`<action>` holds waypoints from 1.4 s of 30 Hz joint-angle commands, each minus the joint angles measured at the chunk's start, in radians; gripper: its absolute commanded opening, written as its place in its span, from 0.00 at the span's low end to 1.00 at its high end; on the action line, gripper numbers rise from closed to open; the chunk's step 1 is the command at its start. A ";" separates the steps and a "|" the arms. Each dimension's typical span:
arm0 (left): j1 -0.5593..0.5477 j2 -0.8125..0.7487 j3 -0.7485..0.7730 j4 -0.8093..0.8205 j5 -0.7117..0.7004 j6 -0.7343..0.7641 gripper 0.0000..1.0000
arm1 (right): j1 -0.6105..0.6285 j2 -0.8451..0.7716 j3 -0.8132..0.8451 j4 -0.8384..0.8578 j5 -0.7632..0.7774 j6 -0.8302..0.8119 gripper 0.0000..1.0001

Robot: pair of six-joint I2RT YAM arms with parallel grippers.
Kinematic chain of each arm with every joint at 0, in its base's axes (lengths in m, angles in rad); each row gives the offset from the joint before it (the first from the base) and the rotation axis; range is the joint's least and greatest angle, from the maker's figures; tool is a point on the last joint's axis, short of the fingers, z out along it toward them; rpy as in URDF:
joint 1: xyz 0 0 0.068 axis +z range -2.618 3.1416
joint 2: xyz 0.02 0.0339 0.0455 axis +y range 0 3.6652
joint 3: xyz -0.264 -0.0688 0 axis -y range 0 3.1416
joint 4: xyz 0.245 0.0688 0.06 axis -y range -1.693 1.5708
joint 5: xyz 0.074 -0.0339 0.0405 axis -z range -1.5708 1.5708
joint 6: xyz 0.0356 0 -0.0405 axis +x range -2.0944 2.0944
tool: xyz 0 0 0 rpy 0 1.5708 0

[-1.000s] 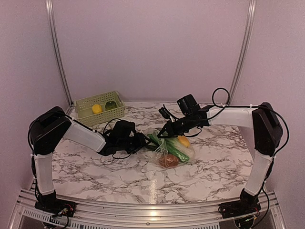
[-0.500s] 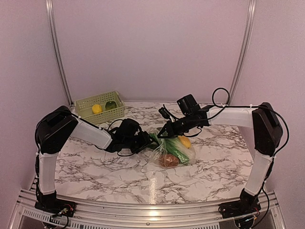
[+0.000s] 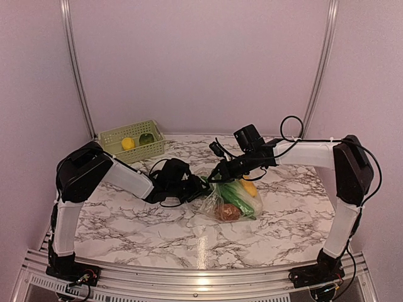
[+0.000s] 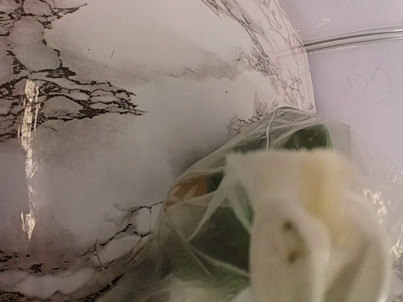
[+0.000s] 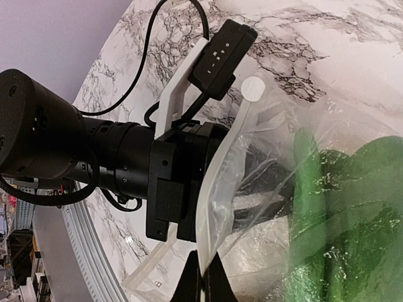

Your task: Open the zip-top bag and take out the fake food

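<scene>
The zip-top bag (image 3: 249,205) lies mid-table, its mouth facing left. Inside it is fake food: a yellow piece (image 3: 249,187), a long green piece (image 3: 234,195) and an orange-brown piece (image 3: 228,212). My right gripper (image 3: 216,177) is shut on the bag's upper rim (image 5: 217,207) and holds it up; its tips (image 5: 203,280) show in the right wrist view. My left gripper (image 3: 203,187) reaches into the bag's mouth, its dark fingers (image 5: 271,165) apart behind the film, beside the green food (image 5: 352,214). The left wrist view shows crumpled bag film (image 4: 208,207), orange-brown food (image 4: 192,187) and a blurred pale shape (image 4: 308,233).
A light green lattice basket (image 3: 112,136) stands at the back left, holding a yellow piece (image 3: 128,143) and a green piece (image 3: 146,139). The marble table (image 3: 126,220) ends at a metal rail in front. Walls close in at the back and sides.
My left arm has moved to the right, and its gripper has gone into the bag's mouth. The bag and its food have shifted slightly right. My right gripper has kept its hold.
</scene>
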 commanded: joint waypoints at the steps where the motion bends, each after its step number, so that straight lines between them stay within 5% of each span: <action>1: -0.016 0.026 0.017 0.076 0.035 0.001 0.41 | -0.009 0.017 0.032 -0.006 -0.015 -0.016 0.00; 7: -0.018 -0.043 -0.002 0.000 -0.019 0.210 0.34 | -0.008 -0.013 0.040 -0.058 0.002 -0.057 0.00; 14: -0.017 -0.153 -0.153 0.044 -0.008 0.574 0.41 | -0.010 -0.081 -0.019 -0.113 0.045 -0.102 0.00; 26: -0.042 -0.151 -0.159 0.019 0.129 1.153 0.52 | -0.038 -0.131 -0.110 -0.133 0.077 -0.104 0.00; 42: -0.061 -0.011 0.009 -0.149 0.196 1.407 0.62 | -0.041 -0.153 -0.151 -0.149 0.079 -0.109 0.00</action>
